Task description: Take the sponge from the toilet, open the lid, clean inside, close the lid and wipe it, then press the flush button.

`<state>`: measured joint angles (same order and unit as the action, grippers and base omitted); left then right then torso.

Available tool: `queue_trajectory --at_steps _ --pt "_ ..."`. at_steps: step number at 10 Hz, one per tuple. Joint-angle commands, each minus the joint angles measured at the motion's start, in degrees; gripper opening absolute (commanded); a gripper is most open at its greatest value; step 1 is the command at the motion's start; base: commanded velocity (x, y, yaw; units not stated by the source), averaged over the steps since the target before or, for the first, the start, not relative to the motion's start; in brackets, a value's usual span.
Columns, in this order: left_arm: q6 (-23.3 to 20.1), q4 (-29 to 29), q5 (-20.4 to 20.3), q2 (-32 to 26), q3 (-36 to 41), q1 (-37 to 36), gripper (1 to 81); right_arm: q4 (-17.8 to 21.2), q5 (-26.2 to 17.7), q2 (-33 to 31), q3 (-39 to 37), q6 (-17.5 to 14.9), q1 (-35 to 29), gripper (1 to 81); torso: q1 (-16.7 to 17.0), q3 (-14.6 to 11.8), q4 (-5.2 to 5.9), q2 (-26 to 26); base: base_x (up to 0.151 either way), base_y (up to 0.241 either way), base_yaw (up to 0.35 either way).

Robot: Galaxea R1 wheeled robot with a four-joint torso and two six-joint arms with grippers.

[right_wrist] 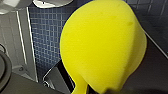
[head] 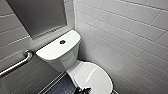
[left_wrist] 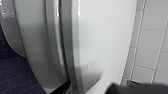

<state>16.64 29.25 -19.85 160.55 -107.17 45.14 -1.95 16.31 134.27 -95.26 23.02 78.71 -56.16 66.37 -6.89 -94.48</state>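
The white toilet (head: 62, 60) stands in a tiled corner with its lid (head: 96, 75) down over the bowl. A small dark flush button (head: 62, 42) sits in the middle of the tank top. My left gripper (head: 82, 90) is open at the lid's near left edge. In the left wrist view the lid (left_wrist: 105, 37) is very close, with the seat ring (left_wrist: 53, 50) and the bowl (left_wrist: 30, 37) beside it. The yellow sponge (right_wrist: 100, 45) looms large in the right wrist view, pinched at one end by my right gripper (right_wrist: 82, 88), above the floor.
A metal grab bar (head: 17, 63) runs along the left wall. A grey panel (head: 37, 15) hangs above the tank. White tiled wall (head: 130, 37) closes the right side close to the bowl. Dark blue small-tile floor (head: 60, 87) lies left of the toilet.
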Motion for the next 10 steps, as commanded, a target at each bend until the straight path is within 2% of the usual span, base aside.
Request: queue_trajectory --at_steps 1,7,9,10 --pt "0.0 -1.6 3.5 2.5 -0.7 -5.8 81.1 -1.1 -3.6 -2.5 0.9 0.0 -0.6 1.0 0.0 0.0 0.0 0.0 0.0 0.0 0.0" --pt "0.1 -2.7 3.4 7.6 -8.9 -8.2 81.1 -1.1 -3.6 -2.5 0.5 0.1 -0.5 1.0 0.0 0.0 0.0 0.0 0.0 0.0 0.0" --pt "3.0 -2.7 3.2 6.2 -8.2 -9.2 81.1 -1.1 -3.6 -2.3 0.5 0.1 -0.6 1.0 0.0 0.0 0.0 0.0 0.0 0.0 0.0" --pt "4.1 -2.8 2.8 4.5 -5.4 -9.7 81.1 -1.1 -3.6 -2.2 0.4 0.0 -0.6 1.0 0.0 0.0 0.0 0.0 0.0 0.0 0.0"
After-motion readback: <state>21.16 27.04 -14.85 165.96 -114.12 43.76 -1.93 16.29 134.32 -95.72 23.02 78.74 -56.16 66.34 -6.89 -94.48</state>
